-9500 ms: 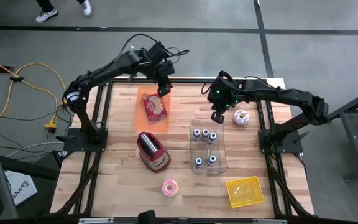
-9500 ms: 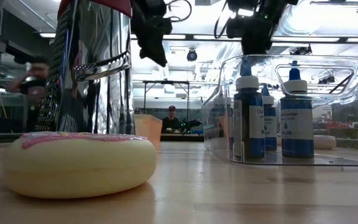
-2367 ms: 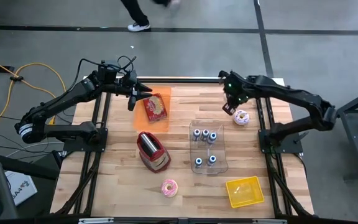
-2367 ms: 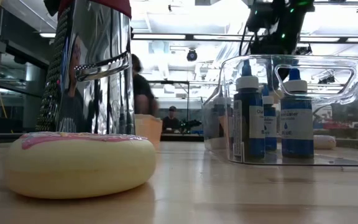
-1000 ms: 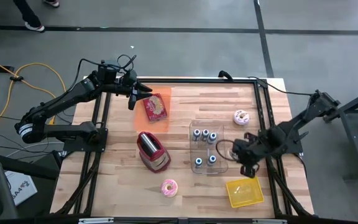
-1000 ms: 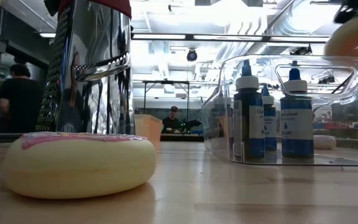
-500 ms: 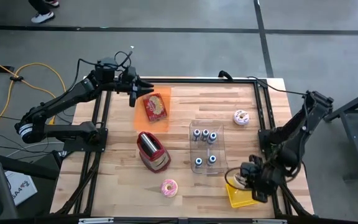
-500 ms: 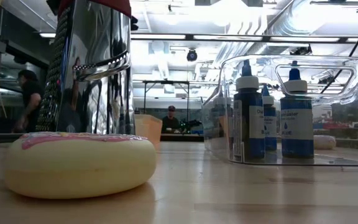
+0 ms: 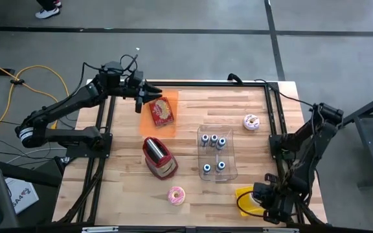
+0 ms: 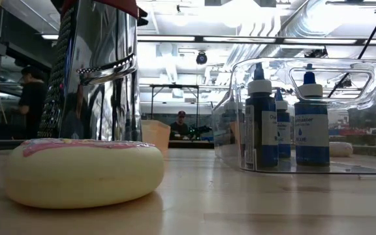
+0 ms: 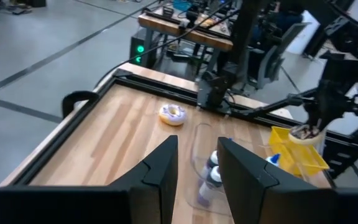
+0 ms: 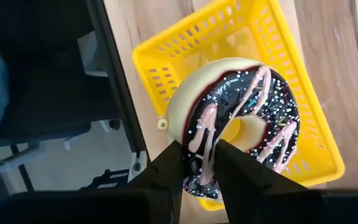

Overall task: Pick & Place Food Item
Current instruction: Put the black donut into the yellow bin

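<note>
Right gripper (image 12: 196, 163) clenched on the chocolate-iced donut (image 12: 238, 124), holding it over the yellow basket (image 12: 185, 59) at the lower right of the high view — the donut is above the basket's middle, not resting in it. Left gripper (image 9: 153, 96) sits at the upper left beside the orange tray (image 9: 149, 123), its fingers (image 11: 163, 165) parted and holding nothing. 2 more donuts on the table (image 9: 193, 110) — pink donut (image 9: 176, 195) at bottom centre, white donut (image 9: 251, 122) at upper right.

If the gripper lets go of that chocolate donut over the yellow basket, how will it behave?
The chocolate donut looks rigid: pinched at one rim by the right gripper, it keeps its shape, so probably light. Released tilted, it may land on edge, though the yellow basket walls should stop any rolling.
</note>
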Tool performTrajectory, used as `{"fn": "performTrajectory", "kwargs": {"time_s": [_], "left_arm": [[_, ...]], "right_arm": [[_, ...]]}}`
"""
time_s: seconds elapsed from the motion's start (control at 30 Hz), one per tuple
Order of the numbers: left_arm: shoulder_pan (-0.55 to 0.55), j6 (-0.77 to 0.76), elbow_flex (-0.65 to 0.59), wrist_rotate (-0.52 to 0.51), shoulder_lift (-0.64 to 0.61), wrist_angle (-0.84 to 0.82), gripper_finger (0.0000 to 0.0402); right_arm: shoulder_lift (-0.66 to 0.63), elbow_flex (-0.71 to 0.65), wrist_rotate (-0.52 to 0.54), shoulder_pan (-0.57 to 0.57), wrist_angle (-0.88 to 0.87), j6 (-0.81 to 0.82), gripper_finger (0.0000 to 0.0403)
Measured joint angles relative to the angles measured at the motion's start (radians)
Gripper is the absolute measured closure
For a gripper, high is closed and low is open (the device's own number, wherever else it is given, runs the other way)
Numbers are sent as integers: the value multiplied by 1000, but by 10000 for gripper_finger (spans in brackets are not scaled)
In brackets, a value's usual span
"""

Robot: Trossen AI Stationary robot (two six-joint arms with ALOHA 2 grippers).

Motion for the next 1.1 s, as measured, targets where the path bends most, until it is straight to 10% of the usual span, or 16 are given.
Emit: {"fn": "performTrajectory", "kwargs": {"time_s": [1.1], "left_arm": [[-116, 34, 0, -55, 0, 24, 293]], "right_arm": [[100, 0, -5, 0, -9, 4, 296]]}}
